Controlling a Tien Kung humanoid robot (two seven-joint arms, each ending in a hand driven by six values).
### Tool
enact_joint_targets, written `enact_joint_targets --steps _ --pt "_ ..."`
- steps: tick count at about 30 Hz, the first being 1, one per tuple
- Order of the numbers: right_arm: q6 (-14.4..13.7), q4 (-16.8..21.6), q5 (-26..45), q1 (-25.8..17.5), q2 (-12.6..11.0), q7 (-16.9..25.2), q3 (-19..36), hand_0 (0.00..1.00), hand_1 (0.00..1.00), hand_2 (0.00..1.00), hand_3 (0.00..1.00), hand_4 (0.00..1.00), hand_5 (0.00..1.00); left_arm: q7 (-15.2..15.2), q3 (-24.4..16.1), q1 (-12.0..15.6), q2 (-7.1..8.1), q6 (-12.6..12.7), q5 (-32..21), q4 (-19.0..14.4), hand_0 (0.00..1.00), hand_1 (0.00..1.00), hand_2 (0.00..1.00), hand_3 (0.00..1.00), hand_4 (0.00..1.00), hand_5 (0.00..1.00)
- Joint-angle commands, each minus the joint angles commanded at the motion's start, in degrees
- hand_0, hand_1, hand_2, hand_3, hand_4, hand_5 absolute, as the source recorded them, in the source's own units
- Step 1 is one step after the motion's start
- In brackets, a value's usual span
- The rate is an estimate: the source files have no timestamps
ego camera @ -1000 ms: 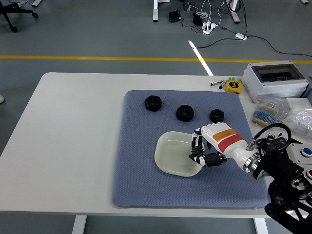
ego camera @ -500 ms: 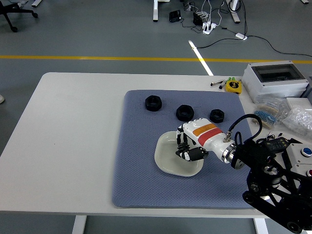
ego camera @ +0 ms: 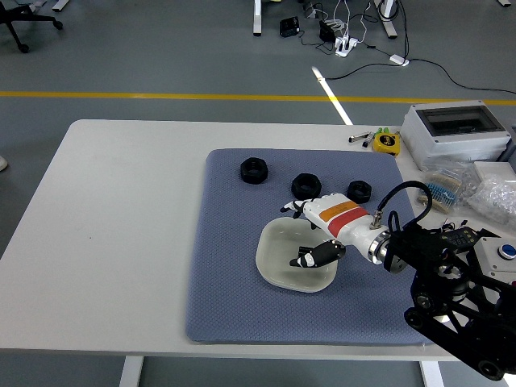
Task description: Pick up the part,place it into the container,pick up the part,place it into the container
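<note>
We see the right robot hand (ego camera: 310, 234) over the container (ego camera: 278, 262), center frame, fingers spread, holding nothing. Three black parts (ego camera: 253, 170) lie on the blue mat (ego camera: 226, 282) above it, upper center.

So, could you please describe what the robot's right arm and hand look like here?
The right hand has a glossy white shell with orange and red bands near the wrist, black-jointed fingers with white segments, and a silver metal wrist collar. Behind it, the black mechanical arm carries a looping black cable.
</note>
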Motion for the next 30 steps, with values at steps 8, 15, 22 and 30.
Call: enact_joint_targets --steps 8,15,22,30 --pt "0.06 -0.01 0.43 0.52 -3.2 -0.76 8.19 0.245 0.459 0.716 0.808 0.966 0.395 0.54 -1.27 -0.15 0.22 -0.25 2.09 0.0 0.727 0.712 0.765 0.587 0.686 0.611" --pt "5.64 -6.02 0.72 0.16 -5.97 -0.32 8.57 0.314 0.505 0.716 0.768 0.957 0.412 0.62 -0.41 -0.08 0.14 -0.38 1.54 0.0 0.727 0.707 0.761 0.584 0.685 0.607" --pt "7.76 -9.11 0.89 -0.79 -7.16 0.17 7.6 0.401 0.557 0.724 0.773 0.952 0.421 1.27 -0.97 -0.4 0.08 -0.9 3.12 0.0 0.726 0.706 0.759 0.585 0.684 0.606" --pt "8.84 -8.62 1.27 -0.57 -7.63 0.64 6.28 0.449 0.575 0.732 0.768 0.947 0.432 1.22 -0.89 -0.7 0.0 -1.11 3.19 0.0 0.724 0.703 0.758 0.584 0.68 0.603"
